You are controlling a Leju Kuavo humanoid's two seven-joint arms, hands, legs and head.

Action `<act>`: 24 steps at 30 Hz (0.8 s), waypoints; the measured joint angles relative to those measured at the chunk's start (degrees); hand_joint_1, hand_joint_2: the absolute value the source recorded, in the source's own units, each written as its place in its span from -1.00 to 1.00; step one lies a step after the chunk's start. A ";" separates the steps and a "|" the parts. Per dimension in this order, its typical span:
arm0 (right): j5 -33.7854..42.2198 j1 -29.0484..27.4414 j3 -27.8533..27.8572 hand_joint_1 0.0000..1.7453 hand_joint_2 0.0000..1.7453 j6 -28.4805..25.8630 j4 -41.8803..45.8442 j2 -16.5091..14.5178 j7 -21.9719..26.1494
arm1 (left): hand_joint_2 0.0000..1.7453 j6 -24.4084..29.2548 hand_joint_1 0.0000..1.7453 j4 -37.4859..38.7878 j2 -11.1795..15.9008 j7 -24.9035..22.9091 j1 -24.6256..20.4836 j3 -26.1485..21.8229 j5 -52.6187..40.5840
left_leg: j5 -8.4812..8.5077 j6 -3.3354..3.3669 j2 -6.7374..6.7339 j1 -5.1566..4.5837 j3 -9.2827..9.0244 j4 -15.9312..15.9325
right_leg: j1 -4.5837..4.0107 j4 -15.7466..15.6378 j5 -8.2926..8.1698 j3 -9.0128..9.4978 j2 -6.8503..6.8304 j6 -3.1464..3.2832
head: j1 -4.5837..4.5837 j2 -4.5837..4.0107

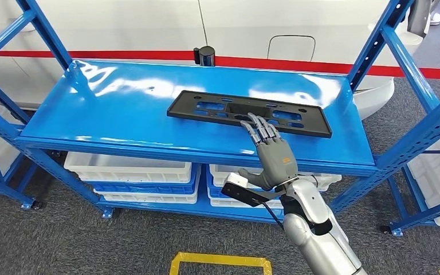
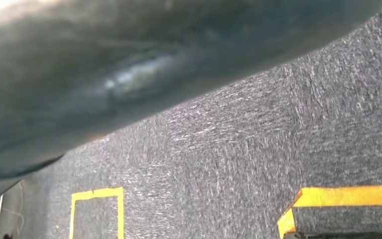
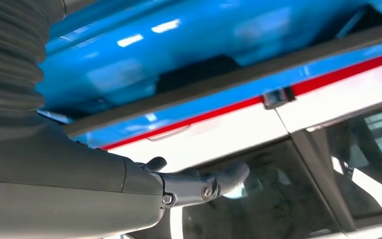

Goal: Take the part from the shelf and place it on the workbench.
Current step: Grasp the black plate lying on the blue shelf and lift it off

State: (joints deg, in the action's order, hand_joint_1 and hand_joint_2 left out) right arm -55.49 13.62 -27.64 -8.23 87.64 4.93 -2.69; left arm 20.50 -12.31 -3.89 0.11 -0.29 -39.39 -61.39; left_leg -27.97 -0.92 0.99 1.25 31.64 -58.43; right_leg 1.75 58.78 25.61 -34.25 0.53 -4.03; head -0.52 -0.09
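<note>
right hand [image 1: 274, 157]: fingers straight, close together, tips on black part [image 1: 217, 108] | head view: blue shelf [image 1: 120, 109] under it | left wrist view: grey carpet [image 2: 238, 164], yellow tape [image 2: 97, 195]

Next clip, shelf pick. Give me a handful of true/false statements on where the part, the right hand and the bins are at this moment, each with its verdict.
1. The black part lies flat on the blue shelf. True.
2. The right hand has lifted the part clear of the shelf. False: the part rests on the shelf, with the fingertips over its near edge.
3. White bins sit on the level below the part. True.
4. The part is at the shelf's left end. False: it lies right of the middle.
5. Yellow floor tape shows in front of the shelf. True.
</note>
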 joint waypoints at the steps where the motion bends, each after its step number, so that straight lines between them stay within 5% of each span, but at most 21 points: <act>1: -0.05 -0.11 0.05 -1.00 1.00 -0.06 0.02 -0.05 0.06 | -1.00 -0.02 -1.00 0.00 -0.06 0.05 0.00 0.00 -0.06 | 0.00 -0.32 0.01 0.07 -0.13 0.18 | -0.01 -0.01 0.03 -0.03 0.06 0.76 | 0.13 0.00; 4: -0.23 -0.24 0.19 -1.00 1.00 -0.31 0.15 -0.28 0.25 | -1.00 -0.09 -1.00 0.00 -0.10 0.17 0.01 0.00 -0.26 | -1.88 -0.93 -0.54 0.34 1.24 -3.73 | 0.10 -0.18 0.38 0.81 0.06 2.32 | 0.46 0.00; 7: -0.37 -0.36 0.22 -1.00 1.00 -0.59 0.18 -0.54 0.45 | -1.00 -0.11 -1.00 0.00 -0.11 0.23 -0.01 0.00 -0.37 | -6.04 -0.86 -0.77 0.29 7.07 -14.60 | -0.41 -0.20 1.06 1.73 -0.02 3.42 | 0.78 0.00; 8: -0.37 -0.45 0.25 -1.00 1.00 -0.75 0.19 -0.60 0.55 | -1.00 -0.13 -1.00 0.00 -0.11 0.23 0.04 0.00 -0.41 | -6.19 -0.78 -0.78 0.29 8.64 -16.64 | -0.59 -0.20 1.26 2.00 0.00 3.68 | 0.77 0.00; 10: -0.36 -0.61 0.33 -1.00 1.00 -1.10 0.23 -0.75 0.76 | -1.00 -0.22 -1.00 0.00 -0.11 0.22 0.11 0.00 -0.54 | -3.04 -0.50 -0.78 0.28 8.87 -14.53 | -0.79 -0.19 1.74 2.74 0.12 3.94 | 0.78 0.00; 13: -0.35 -0.66 0.40 -1.00 1.00 -1.50 0.41 -1.03 0.89 | -1.00 -0.33 -1.00 0.02 -0.11 0.22 0.08 -0.01 -0.84 | 2.72 0.01 -0.76 0.05 4.81 -4.19 | -1.10 -0.13 2.71 3.65 0.27 3.44 | 0.78 0.00; 17: -0.35 -0.78 0.53 -1.00 1.00 -1.74 0.81 -1.14 0.91 | -1.00 -0.39 -1.00 0.00 -0.16 0.23 -0.03 0.00 -0.97 | 2.46 0.59 -0.56 -0.32 3.58 -1.33 | -1.15 -0.30 3.00 3.35 0.18 2.38 | 0.58 0.00; 19: -0.35 -0.77 0.70 -1.00 1.00 -1.77 1.04 -1.20 0.92 | -1.00 -0.39 -1.00 0.00 -0.22 0.23 0.02 -0.01 -0.97 | 2.51 1.19 -0.55 -0.10 3.19 -0.80 | -1.10 2.13 4.15 2.07 0.08 2.12 | 0.44 0.00; 22: -0.35 -0.90 0.94 -1.00 1.00 -1.80 1.16 -1.22 0.92 | -1.00 -0.39 -1.00 0.00 -0.22 0.24 -0.02 -0.02 -0.97 | 2.27 1.85 -0.55 -0.06 2.90 -0.59 | -1.01 13.01 7.63 -4.25 0.03 2.32 | 0.27 0.00; 24: -0.35 -1.15 1.00 -1.00 1.00 -1.80 1.16 -1.22 0.92 | -1.00 -0.39 -1.00 0.00 -0.22 0.24 -0.04 -0.01 -0.97 | 2.00 1.94 -0.48 -0.06 2.63 -0.60 | -0.92 16.40 7.52 -7.09 0.01 1.70 | 0.27 0.00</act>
State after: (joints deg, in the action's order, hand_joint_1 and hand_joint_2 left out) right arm -55.84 12.47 -26.64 -10.03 88.80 3.71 -1.77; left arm 20.10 -12.31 -4.11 0.35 -0.33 -39.40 -62.36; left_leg -25.97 1.01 0.51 1.19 34.27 -59.03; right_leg 0.83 75.17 33.12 -41.34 0.54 -2.33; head -0.26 -0.09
